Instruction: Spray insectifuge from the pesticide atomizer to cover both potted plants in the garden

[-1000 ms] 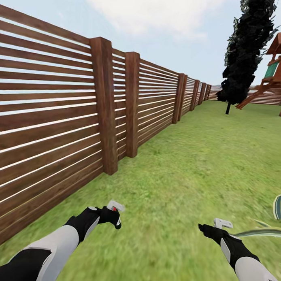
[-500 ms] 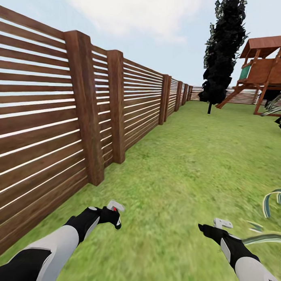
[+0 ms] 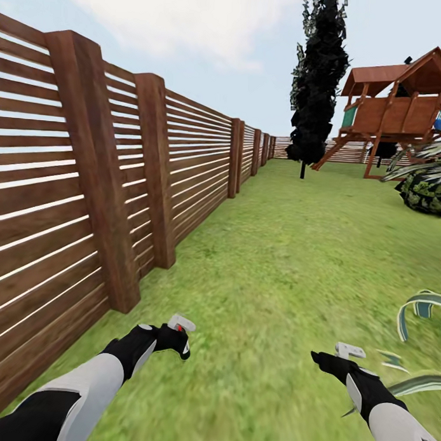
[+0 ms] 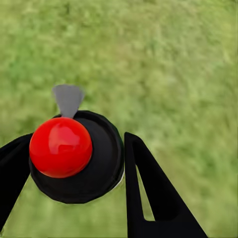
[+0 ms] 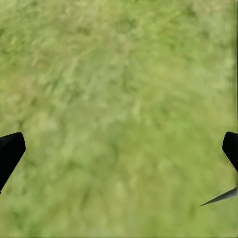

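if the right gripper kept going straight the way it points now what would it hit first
Probably just the lawn: the right gripper is open with only blurred grass ahead. A thin leaf tip sits off to one side; depth is unclear.

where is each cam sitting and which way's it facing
Head view: on the robot's head, looking forward and down the lawn beside the wooden fence; both arms show, left gripper and right gripper.
Left wrist view: near the left gripper, looking along its fingers at the pesticide atomizer over grass.
Right wrist view: near the right gripper, facing grass; dark fingertips wide apart.
Shared: the lawn in all three; the atomizer in head and left wrist views.
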